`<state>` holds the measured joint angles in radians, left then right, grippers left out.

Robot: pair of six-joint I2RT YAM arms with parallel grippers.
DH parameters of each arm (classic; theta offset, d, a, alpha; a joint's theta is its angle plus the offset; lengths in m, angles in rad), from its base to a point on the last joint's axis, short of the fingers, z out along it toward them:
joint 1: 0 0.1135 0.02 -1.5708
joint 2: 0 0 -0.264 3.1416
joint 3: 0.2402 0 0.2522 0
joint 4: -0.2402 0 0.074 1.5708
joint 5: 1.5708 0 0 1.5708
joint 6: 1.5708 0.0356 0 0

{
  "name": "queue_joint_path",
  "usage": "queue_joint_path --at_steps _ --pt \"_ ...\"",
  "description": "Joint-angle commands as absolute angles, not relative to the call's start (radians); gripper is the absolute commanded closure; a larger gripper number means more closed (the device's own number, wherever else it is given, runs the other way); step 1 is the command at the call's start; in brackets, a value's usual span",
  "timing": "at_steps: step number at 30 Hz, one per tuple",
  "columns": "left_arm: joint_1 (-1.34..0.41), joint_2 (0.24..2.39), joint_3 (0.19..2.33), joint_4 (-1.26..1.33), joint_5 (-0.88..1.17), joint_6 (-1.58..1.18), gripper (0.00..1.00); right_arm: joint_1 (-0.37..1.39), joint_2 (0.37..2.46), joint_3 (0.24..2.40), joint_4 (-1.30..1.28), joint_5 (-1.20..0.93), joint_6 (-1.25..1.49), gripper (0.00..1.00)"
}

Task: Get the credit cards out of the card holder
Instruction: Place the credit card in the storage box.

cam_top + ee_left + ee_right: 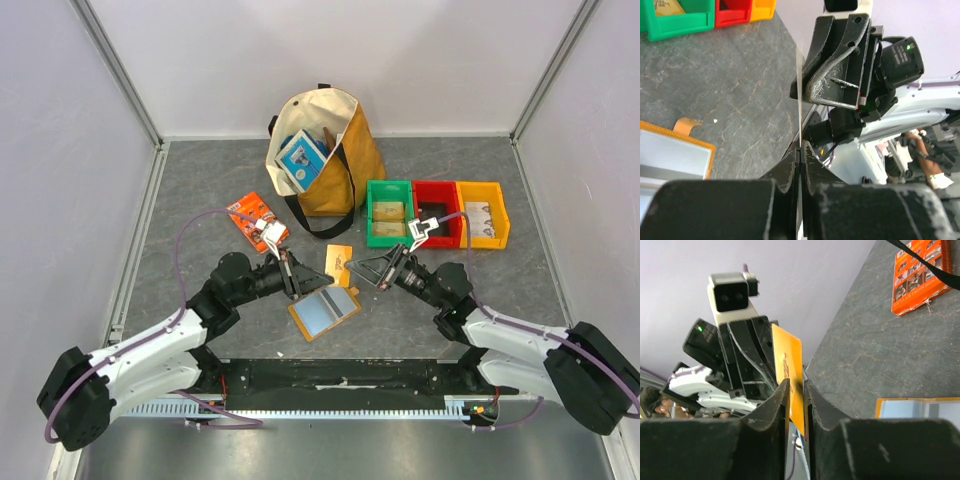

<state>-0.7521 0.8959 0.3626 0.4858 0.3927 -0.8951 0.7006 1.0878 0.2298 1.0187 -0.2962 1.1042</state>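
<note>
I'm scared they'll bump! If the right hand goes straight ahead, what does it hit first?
Probably the black left hand, facing it just behind the flat orange card it pinches. Depth is unclear.

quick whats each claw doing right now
left claw: closed on a thin card, seen edge-on
right claw: closed on the orange card

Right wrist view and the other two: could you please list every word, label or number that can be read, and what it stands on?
Nothing can be read for certain.
Orange printed packet: white lettering along one edge, too blurred.
Orange card at the right tool: a dark mark, too small.
Blue-and-white box in the tote bag: print too small.
Papers in the green bin and yellow bin: too small.
</note>
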Motion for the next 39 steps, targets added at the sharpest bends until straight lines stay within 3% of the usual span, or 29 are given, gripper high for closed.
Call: queue_joint_path --at_steps 1,9,13,20,26,30,34,37,39 --pt "-0.738 0.844 0.514 0.205 0.475 -0.675 0.98 0.681 0.991 0.296 0.85 -0.351 0.955 0.7" --pt "-0.692 0.86 0.779 -0.345 0.604 -0.235 0.98 0.568 0.855 0.508 0.322 -0.6 0.539 0.44" --pt "-0.689 0.908 0.906 -0.566 0.656 -0.056 0.98 0.557 0.804 0.606 0.111 -0.626 0.332 0.37" --pt "-0.689 1.002 1.071 -0.804 0.741 0.192 0.98 0.558 0.867 0.729 0.006 -0.905 0.154 0.35" --pt "-0.69 1.037 1.114 -0.836 0.805 0.242 0.98 0.606 0.954 0.791 0.002 -0.968 0.075 0.36" --pt "-0.698 1.035 1.131 -0.85 0.807 0.259 0.98 0.649 1.018 0.825 -0.043 -0.969 0.028 0.4" --pt "-0.7 1.032 1.12 -0.853 0.796 0.259 0.98 0.68 1.058 0.841 -0.043 -0.977 0.015 0.52" --pt "-0.703 1.026 1.111 -0.853 0.785 0.264 0.98 0.681 1.062 0.842 -0.04 -0.976 0.02 0.72" --pt "-0.703 1.019 1.103 -0.842 0.764 0.259 0.98 0.681 1.055 0.835 -0.04 -0.962 0.028 0.93"
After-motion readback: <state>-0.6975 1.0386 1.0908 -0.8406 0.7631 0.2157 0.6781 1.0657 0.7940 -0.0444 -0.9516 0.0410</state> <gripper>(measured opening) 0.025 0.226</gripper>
